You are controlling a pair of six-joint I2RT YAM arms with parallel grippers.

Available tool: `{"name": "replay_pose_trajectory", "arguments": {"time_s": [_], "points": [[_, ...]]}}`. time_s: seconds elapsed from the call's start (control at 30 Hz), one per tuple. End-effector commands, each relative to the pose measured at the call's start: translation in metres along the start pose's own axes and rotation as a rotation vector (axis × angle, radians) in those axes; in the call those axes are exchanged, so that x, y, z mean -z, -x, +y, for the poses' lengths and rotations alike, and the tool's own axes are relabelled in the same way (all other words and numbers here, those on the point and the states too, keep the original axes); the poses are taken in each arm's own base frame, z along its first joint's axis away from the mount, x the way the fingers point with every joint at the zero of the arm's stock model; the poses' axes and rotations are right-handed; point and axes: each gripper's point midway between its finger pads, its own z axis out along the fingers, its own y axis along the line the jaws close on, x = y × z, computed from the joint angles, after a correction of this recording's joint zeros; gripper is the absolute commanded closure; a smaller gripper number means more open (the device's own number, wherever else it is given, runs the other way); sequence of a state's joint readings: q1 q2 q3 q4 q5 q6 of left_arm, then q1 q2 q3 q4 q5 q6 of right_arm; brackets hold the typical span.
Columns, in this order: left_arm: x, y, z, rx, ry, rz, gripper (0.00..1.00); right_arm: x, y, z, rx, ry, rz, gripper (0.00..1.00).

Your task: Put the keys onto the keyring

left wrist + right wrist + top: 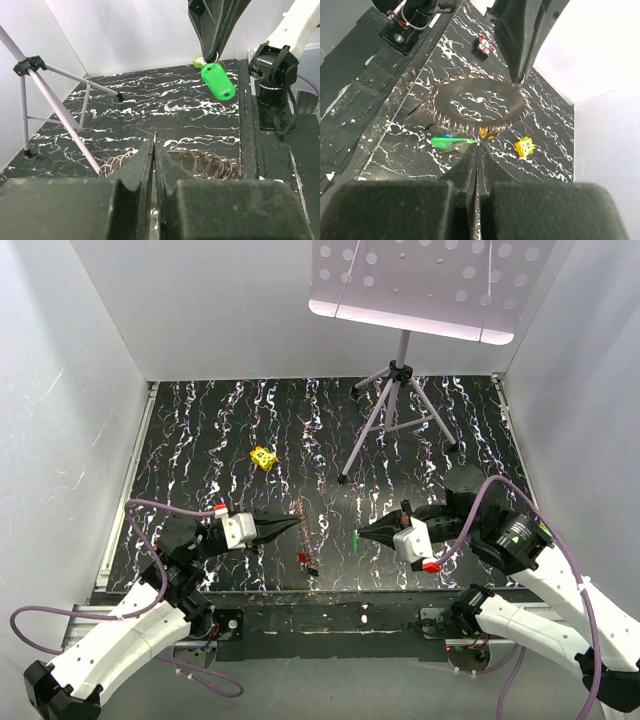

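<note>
Left gripper (155, 142) is pinching the thin silvery wire keyring (435, 112); right gripper (477, 150) is pinching the green plastic-headed key (218, 80). Key's dangling, so it's likely risking swinging past the ring's split.

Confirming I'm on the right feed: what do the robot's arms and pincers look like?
The left arm and right arm have white lower links, black joints and trailing purple cables. The left pincer and right pincer are black, tapering to points, each behind a white block with red marks.
</note>
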State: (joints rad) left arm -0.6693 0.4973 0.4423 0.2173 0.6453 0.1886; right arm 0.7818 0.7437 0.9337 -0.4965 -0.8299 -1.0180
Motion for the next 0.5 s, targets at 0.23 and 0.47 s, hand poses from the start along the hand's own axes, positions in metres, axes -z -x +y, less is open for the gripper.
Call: {"name": "replay_pose_trajectory", "arguments": {"time_s": [0.23, 0.47], "points": [[-0.006, 0.012, -0.005, -0.028, -0.068, -0.036, 1.00, -0.023, 0.005, 0.007, 0.040, 0.061, -0.022, 0.99], [-0.008, 0.011, -0.007, -0.015, -0.086, -0.040, 1.00, -0.028, 0.004, 0.006, -0.039, 0.065, -0.022, 0.99]]}}
